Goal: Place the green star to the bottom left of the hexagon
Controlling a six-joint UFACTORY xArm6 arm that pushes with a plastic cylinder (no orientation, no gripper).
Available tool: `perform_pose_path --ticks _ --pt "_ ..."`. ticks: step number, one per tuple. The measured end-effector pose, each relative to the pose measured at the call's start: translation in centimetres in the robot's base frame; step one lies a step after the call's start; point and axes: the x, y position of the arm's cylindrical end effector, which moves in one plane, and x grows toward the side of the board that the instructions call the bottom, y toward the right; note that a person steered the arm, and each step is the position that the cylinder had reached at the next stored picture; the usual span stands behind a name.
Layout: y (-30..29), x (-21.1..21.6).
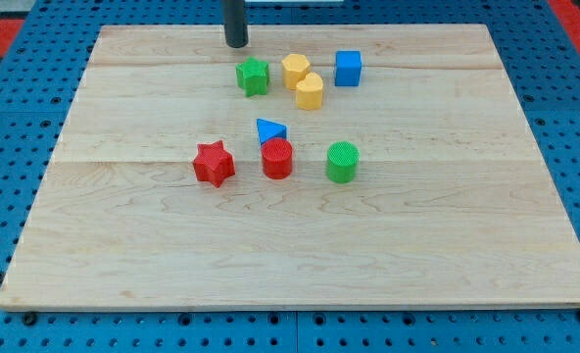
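Camera view gives us eight ribbed plastic blocks on a pale wooden board [447, 255] with visible grain, lying on a blue pegboard [16, 186]. Our dark rod ends in my tip [236, 44], bare, grasping nothing, near the board's top edge, just up-left of the green star [254, 75] and apart from it. That green star sits left of the yellow hexagon [295, 70], which touches a yellow rounded block [310, 91]; a blue cube [348, 68] stands to their right. Mid-board lie a red star [213, 163], blue triangle [269, 129], red cylinder [277, 158] and green cylinder [342, 161].
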Motion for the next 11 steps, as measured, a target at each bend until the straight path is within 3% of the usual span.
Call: perform_pose_path --ticks 3,5,11 --pt "0.0 3.4" --pt "-0.1 8.6" --pt "2.5 10.7"
